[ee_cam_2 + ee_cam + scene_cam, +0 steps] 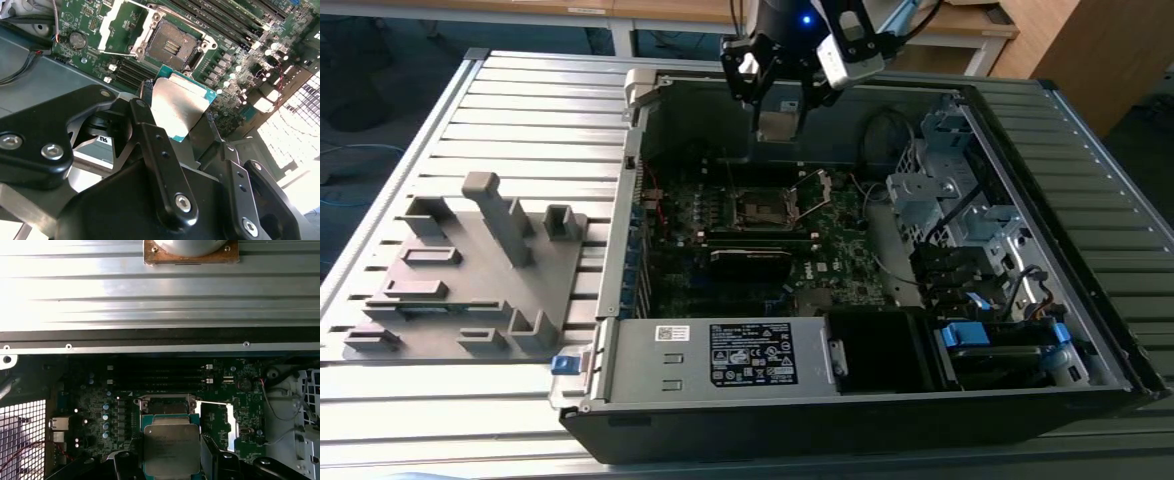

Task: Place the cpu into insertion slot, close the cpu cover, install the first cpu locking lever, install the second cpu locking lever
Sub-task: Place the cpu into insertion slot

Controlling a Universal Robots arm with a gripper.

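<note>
In the exterior view, the tool hangs over the open computer case. It is clamped on the cpu, well above the insertion slot. The cpu cover stands raised just beside that slot.

We judge the first step to be in hand, and seating the chip calls for squaring it to the slot.

In the second wrist view, the fingers pinch the chip's opposite edges, and the slot beyond lies empty.

In the first wrist view, the chip hides part of the slot, and the chip's own lower edge is cut off.
</note>
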